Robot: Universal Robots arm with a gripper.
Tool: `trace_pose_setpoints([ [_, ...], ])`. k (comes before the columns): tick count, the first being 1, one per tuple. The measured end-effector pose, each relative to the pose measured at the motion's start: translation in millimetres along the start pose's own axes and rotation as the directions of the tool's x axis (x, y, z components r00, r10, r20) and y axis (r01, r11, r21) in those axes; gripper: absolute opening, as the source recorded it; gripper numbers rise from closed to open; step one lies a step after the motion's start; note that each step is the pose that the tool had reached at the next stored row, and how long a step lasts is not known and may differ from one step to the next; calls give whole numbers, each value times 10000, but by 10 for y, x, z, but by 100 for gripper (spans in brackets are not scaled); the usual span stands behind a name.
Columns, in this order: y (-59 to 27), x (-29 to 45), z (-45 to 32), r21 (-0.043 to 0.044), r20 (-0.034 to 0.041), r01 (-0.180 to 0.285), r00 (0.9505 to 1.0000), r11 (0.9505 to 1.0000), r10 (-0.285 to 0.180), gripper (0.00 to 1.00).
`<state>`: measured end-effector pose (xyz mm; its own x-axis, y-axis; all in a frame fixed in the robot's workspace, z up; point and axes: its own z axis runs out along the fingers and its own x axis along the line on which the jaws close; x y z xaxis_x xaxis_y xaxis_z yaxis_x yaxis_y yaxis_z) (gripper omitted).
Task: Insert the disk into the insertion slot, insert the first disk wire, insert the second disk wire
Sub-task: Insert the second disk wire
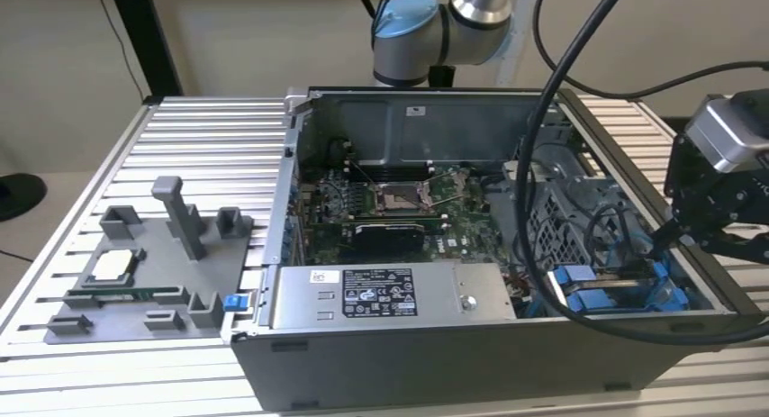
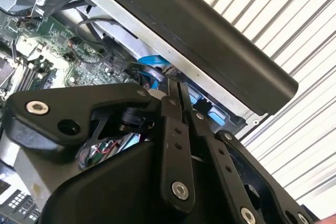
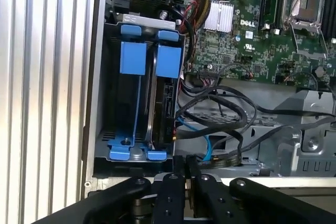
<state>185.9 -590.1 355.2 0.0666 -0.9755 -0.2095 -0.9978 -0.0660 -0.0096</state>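
1. gripper (image 3: 187,162) is low at the case's (image 1: 481,363) end on the exterior view's right, just over the insertion slot (image 3: 102,103). the exterior view shows it (image 1: 661,241) dipping inside the case wall there.
2. fingers (image 2: 169,129) are drawn together in both wrist views, with just a thin slit between them. can't tell whether anything is pinched in that slit.
3. the disk (image 3: 167,103) is already in the slot, standing on edge in its blue carrier. it sits on the side of the bay nearer the motherboard (image 3: 247,40).
4. a second blue frame (image 3: 133,56) stands beside it on the outer-wall side. can't tell if that one holds anything.
5. a blue cable (image 3: 206,148) and a loop of black cables (image 3: 220,108) lie just beside the disk's edge, between bay and motherboard. the blue cable's end runs up close to the fingertips; contact can't be confirmed.
6. can't make out whether any wire is plugged into the disk.
7. exterior view: the slot (image 1: 607,295) is next to the labelled power-supply box (image 1: 384,295). the case lies open on the slatted table (image 1: 193,138).
8. a grey fixture (image 1: 157,273) with small parts sits on the table, well apart from the gripper, on the exterior view's left.
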Motion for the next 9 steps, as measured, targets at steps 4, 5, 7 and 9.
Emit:
trace_pose_setpoints([
  [4, 0, 0, 0, 9, 33, 1, 10000, 10000, -1, 0],
  [5, 0, 0, 0, 9, 34, 1, 10000, 10000, -2, 0],
  [7, 0, 0, 0, 9, 35, 2, 10000, 10000, -2, 100],
  [9, 1, 1, 0, 9, 40, 3, 10000, 10000, -3, 100],
])
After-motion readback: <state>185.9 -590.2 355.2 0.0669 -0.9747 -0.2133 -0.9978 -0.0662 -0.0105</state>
